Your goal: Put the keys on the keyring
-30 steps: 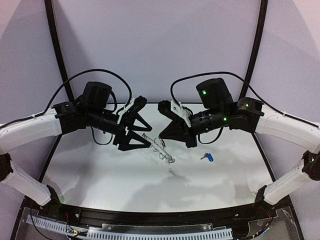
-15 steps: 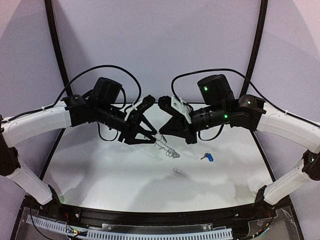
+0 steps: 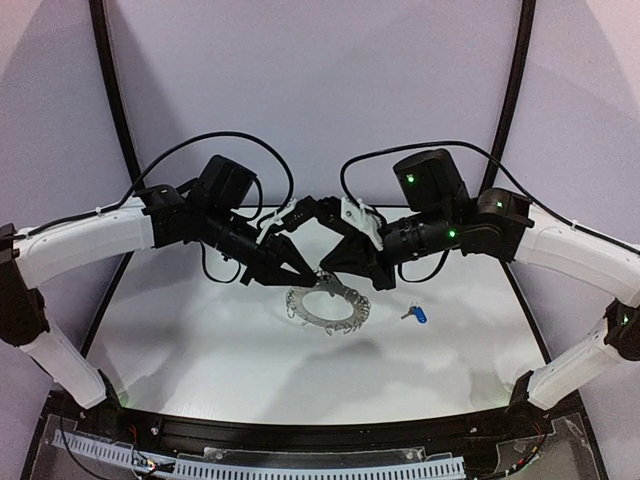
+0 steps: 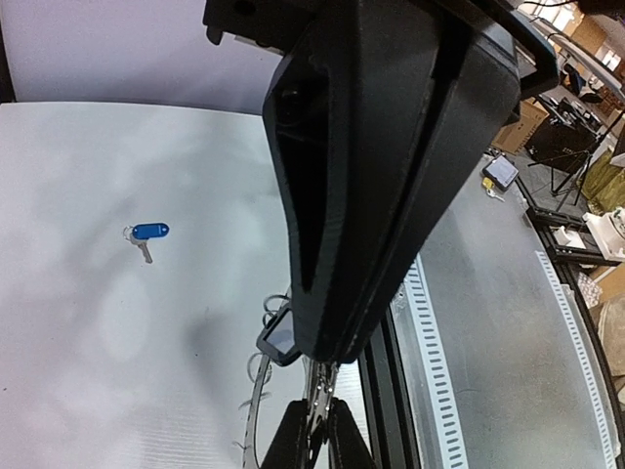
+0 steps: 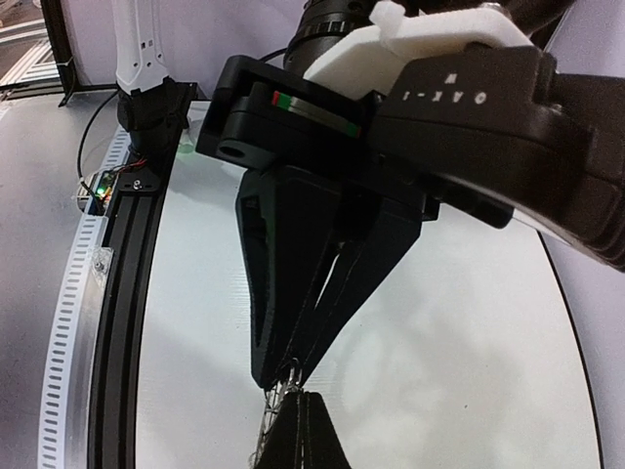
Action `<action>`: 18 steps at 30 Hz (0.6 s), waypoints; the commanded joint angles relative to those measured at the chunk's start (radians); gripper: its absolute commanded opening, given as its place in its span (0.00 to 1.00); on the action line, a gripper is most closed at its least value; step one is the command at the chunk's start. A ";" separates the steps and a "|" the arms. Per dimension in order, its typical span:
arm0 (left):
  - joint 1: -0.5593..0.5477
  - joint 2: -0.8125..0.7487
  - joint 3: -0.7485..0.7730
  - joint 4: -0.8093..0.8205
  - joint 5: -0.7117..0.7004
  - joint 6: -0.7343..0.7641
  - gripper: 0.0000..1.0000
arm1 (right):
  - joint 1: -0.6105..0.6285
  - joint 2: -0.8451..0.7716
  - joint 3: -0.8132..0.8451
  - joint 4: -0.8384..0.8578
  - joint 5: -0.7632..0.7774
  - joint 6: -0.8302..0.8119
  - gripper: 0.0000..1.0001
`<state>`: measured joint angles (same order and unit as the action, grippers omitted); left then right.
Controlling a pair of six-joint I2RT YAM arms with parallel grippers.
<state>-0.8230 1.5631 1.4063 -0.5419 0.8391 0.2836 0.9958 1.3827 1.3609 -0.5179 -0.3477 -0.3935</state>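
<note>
While pinching flat silver metal keyring (image 3: pixel 327 305) aloft between clenched left gripper (image 3: pixel 307 277) and clenched right gripper (image 3: pixel 333 282), leaves blue-tagged silver key (image 3: pixel 416 314) lying right of ring, nearest right gripper.

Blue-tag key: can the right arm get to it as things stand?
Probably not yet. The blue-tag key lies in the open on the table, nothing over it, but the right gripper is shut on the keyring and would have to let go first.

A robotics lab: white-walled booth (image 3: pixel 320 90), tripod (image 4: pixel 569 164) and boxes (image 4: pixel 510 132) beyond.
</note>
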 commanded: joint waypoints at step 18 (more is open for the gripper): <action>-0.002 -0.164 -0.153 0.403 -0.122 -0.410 0.01 | 0.094 -0.078 -0.157 -0.189 0.045 -0.577 0.00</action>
<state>-0.8577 1.4750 1.2484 -0.3103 0.8276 0.0330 1.0378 1.2839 1.2263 -0.4938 -0.3382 -0.8448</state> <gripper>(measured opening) 0.024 0.011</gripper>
